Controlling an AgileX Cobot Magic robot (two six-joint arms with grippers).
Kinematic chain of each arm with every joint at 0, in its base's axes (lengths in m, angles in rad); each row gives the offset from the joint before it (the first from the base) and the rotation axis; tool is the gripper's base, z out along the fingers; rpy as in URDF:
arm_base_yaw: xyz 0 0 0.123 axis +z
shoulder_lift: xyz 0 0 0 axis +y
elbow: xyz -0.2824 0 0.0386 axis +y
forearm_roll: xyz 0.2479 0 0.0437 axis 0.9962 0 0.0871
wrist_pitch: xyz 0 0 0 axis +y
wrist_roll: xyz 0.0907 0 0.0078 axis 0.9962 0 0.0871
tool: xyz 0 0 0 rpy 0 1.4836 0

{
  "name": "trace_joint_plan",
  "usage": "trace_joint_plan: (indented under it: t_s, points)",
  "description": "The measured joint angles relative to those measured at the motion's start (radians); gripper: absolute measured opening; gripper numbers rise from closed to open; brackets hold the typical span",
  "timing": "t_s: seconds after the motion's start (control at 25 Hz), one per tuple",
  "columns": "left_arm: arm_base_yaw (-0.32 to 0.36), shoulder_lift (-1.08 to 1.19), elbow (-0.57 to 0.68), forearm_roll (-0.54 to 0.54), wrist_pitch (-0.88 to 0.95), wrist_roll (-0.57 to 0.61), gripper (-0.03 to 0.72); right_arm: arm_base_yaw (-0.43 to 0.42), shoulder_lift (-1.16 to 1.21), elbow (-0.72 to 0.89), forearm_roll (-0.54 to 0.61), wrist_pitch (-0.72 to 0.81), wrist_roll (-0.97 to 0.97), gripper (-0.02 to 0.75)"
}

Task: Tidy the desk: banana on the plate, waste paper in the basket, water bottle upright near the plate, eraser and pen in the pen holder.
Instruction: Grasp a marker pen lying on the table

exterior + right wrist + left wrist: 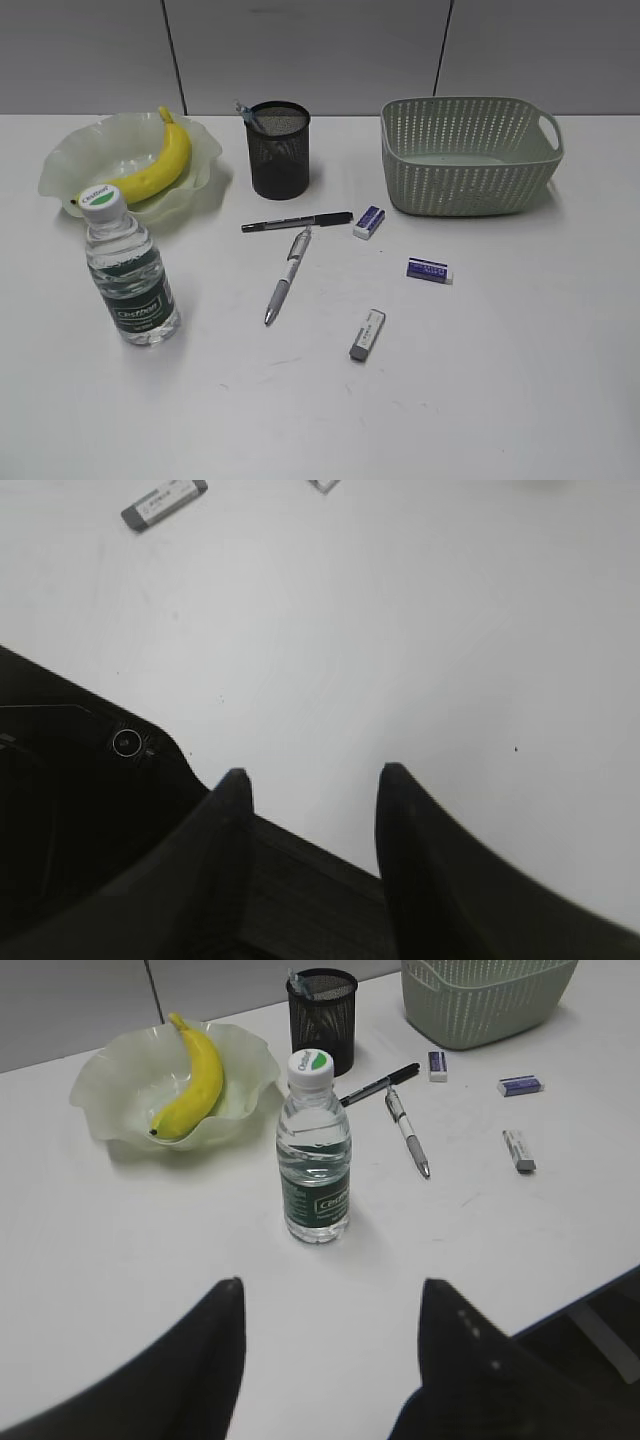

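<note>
On my screens the banana (160, 162) lies inside the plate (205, 140) at the far left of the worktop (500, 400), and the water bottle (128, 270) stands upright just in front of the plate, cap on. The pen holder (279, 150) stands to the right of the plate, with something small and bluish sticking out over its rim; I cannot tell what it is. The basket (470, 155) is at the far right, and it looks empty. On the open worktop between them lie a black pen (297, 222) and a silver pen (287, 277), their ends nearly touching, and three erasers: a blue-sleeved eraser (369, 221) beside the black pen tip, another blue eraser (429, 270) more to the right, and a grey eraser (367, 334) nearer to me. My left tool (330, 1305) hovers well above the worktop before the bottle with fingers apart, holding nothing. My right tool (312, 785) is also spread open and empty, above the near edge of the worktop.
</note>
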Motion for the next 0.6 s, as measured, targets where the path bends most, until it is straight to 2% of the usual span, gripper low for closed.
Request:
trace_joint_plan:
  t_s: [0.16,0.36,0.6]
  points:
    - [0.000,0.000,0.000,0.001,0.000,0.000,0.391,0.000,-0.239,0.146,0.008,-0.008,-0.002,0.332]
    - [0.000,0.000,0.000,0.001,0.000,0.000,0.382,0.000,-0.512,0.302,0.009,-0.112,-0.005,0.332]
    - [0.000,0.000,0.000,0.001,-0.001,0.000,0.376,0.000,-0.729,0.434,0.000,-0.154,-0.021,0.332]
